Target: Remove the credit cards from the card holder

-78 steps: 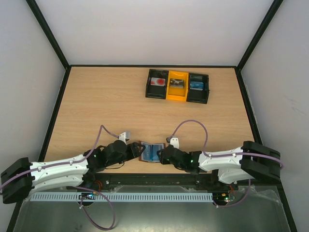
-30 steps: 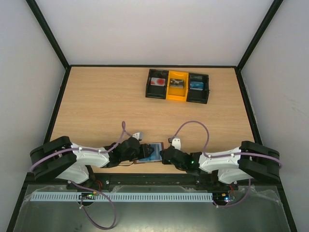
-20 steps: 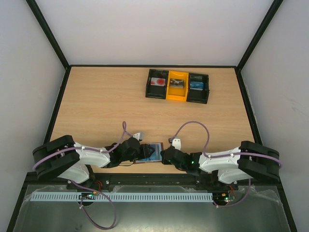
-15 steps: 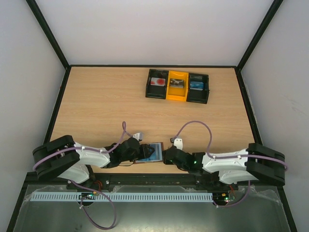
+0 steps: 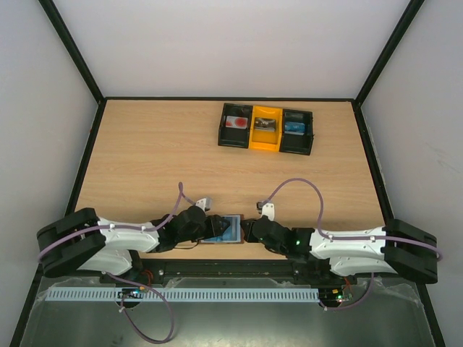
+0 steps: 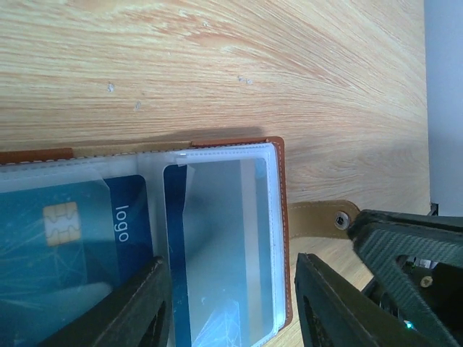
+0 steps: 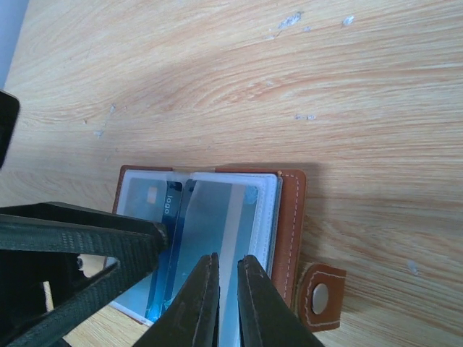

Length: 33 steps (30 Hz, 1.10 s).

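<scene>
1. Card holder: lies open at near edge of table, btwn both claws. Left gripper spread wide astride a sleeve; right gripper nearly closed, grip on anything indiscernible.
2. Risk: slick blue card may slip; unpinned holder likely drags w/ pull.
3. Brown stitched leather, glossy clear plastic, thin flat rectangles.

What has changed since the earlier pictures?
The left gripper moved right, over the card holder. The elbow of the right arm swung out to the right; the right gripper stayed at the holder. Card holder shifted slightly left; tray kept its place.
</scene>
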Tool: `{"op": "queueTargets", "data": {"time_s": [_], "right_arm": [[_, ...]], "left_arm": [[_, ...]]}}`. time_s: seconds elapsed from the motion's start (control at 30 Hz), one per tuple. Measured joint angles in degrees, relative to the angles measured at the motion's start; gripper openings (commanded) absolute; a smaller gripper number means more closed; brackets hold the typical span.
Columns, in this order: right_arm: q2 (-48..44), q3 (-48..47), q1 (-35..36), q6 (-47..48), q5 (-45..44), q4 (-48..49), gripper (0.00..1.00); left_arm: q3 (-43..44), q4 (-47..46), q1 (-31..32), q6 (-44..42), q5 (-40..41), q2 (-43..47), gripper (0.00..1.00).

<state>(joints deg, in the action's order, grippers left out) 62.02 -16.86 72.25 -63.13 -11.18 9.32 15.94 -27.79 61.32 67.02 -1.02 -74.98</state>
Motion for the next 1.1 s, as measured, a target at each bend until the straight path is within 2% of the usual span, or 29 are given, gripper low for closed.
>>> {"op": "queueTargets", "data": {"time_s": [0.33, 0.87, 1.1], "right_arm": [[7.8, -1.2, 0.0, 0.0, 3.1, 4.5, 0.09], [16.0, -1.4, 0.0, -1.6, 4.0, 9.0, 0.02], [16.5, -0.9, 0.0, -2.5, 4.0, 10.9, 0.02]], "left_arm": [[0.2, 4.2, 0.0, -0.2, 1.5, 2.0, 0.49], [-0.1, 3.1, 0.0, -0.2, 1.6, 1.0, 0.44], [-0.7, 0.2, 0.0, 0.3, 1.0, -0.8, 0.34]]}}
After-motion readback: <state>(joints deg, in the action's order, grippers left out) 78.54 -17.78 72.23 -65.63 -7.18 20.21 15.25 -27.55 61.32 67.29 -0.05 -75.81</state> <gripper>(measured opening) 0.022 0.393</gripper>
